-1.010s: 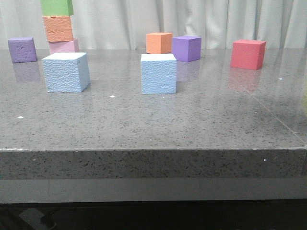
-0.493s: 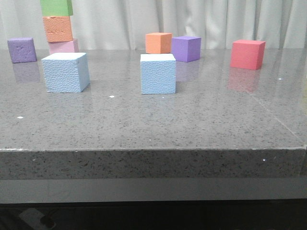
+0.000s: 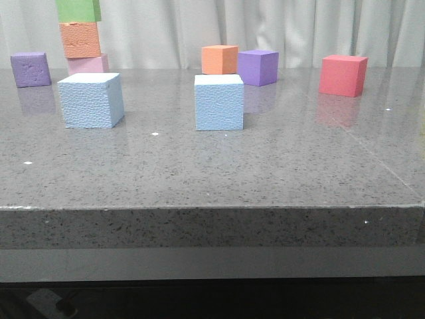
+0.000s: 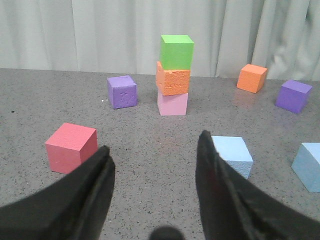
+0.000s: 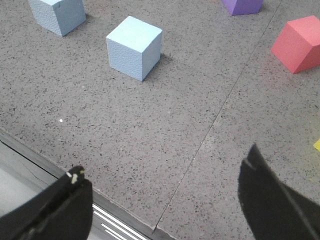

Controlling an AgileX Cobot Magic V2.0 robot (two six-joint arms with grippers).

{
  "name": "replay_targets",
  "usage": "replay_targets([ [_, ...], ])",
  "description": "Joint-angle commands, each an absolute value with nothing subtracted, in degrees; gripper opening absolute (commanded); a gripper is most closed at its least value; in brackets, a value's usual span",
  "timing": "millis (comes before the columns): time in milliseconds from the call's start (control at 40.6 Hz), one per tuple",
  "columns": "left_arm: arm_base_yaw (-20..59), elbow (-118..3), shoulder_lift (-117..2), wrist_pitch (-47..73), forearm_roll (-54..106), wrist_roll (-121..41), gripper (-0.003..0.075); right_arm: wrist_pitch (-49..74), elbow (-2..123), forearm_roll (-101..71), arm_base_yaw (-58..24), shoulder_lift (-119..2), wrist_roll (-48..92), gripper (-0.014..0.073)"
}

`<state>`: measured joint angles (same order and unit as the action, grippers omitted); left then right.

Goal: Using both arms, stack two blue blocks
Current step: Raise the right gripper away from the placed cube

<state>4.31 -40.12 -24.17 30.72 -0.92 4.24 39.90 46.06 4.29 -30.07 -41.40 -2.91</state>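
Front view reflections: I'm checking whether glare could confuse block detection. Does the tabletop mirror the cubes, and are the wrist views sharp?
Front view: the polished table shows faint reflections below the red cube and the purple cube; blue blocks crisp. Left wrist view: cubes sharp, left gripper fingers dark and soft-edged. Right wrist view: speckled surface sharp, right gripper fingers blurred.

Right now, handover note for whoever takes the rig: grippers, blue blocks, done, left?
Left gripper: open, empty, above the table, apart from every cube.
Right gripper: open, empty, over the grey speckled stone table near its front edge.
Two pale sky-blue pebbled foam cubes: the left blue cube and the middle blue cube both stand on the table, apart, untouched.
Done: nothing; no block lifted.
Left: grasp one blue cube, set it on the other, release.
Nearby: a green-orange-pink stack stands behind the left blue cube; orange and purple cubes stand behind the middle one.
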Motion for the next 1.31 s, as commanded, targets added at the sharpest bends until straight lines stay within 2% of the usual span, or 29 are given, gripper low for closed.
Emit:
replay_targets([
  [0,4.8,-41.7,-25.0,25.1,-0.5,4.2,0.0363,36.5,47.4,5.3,-29.7,-41.1,-2.3,0.0603],
  [394,4.8,-41.7,-25.2,22.1,0.5,4.1,0.037,36.5,47.4,5.3,-29.7,-41.1,-2.3,0.0603],
  [443,4.8,-41.9,-25.4,22.1,0.5,4.1,0.0397,36.5,47.4,5.3,-29.7,-41.1,-2.3,0.0603],
  [591,4.8,-43.3,-28.7,22.6,0.4,1.9,0.0565,36.5,47.4,5.3,-29.7,-41.1,-2.3,0.0603],
  [640,4.9,-44.6,-30.4,23.5,0.4,1.1,0.0589,36.5,47.4,5.3,-29.7,-41.1,-2.3,0.0603],
  [960,20.6,-52.9,-45.3,26.2,-3.7,1.0,0.0587,36.5,47.4,5.3,-29.7,-41.1,-2.3,0.0603],
  [1281,22.9,-67.0,-68.7,34.1,-4.7,1.2,0.0587,36.6,47.4,5.3,-29.7,-41.1,-2.3,0.0603],
])
